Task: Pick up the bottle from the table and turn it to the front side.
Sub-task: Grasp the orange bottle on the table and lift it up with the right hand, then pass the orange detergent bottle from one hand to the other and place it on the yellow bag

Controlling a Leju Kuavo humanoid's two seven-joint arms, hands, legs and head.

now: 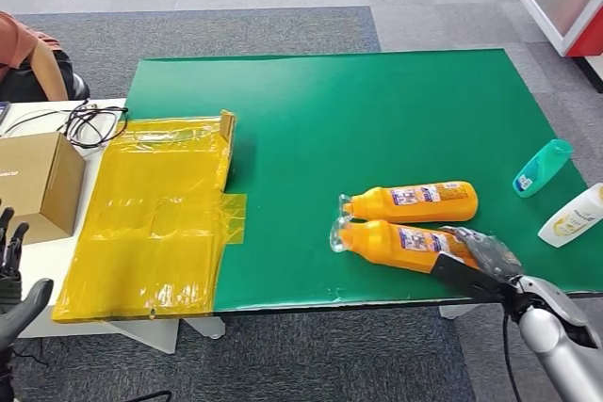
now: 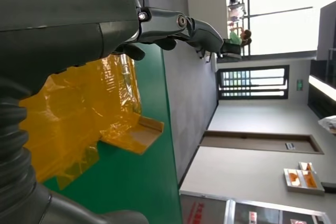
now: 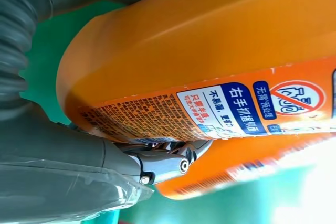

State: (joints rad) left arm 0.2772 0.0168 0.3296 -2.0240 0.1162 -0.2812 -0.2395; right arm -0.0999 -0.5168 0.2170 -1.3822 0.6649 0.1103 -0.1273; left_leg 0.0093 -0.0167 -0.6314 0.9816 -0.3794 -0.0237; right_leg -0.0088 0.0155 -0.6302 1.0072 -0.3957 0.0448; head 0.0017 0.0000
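ok so i'm basically at the grab stage here, nothing turned yet. the bottle (image 1: 401, 243) i'm going for is the nearer of the two orange ones, lying flat on its side on the green tabletop (image 1: 320, 110), close to the near edge and toward the right end, clear cap pointing left. the other orange bottle (image 1: 415, 201) lies just behind it, almost parallel.

my right hand (image 1: 478, 259) is down at the bottle's base end, touching it. in the right wrist view the bottle (image 3: 206, 51) sits right against the hand (image 3: 59, 171), thumb on one side and a finger (image 3: 166, 163) tucked against the label side, so i'd say it's closed around it, but the bottle looks like it hasn't left the tabletop. so the lift and the turn to the front side are both left.

left hand (image 1: 15, 294) hangs off the near left corner, fingers spread, holding nothing.
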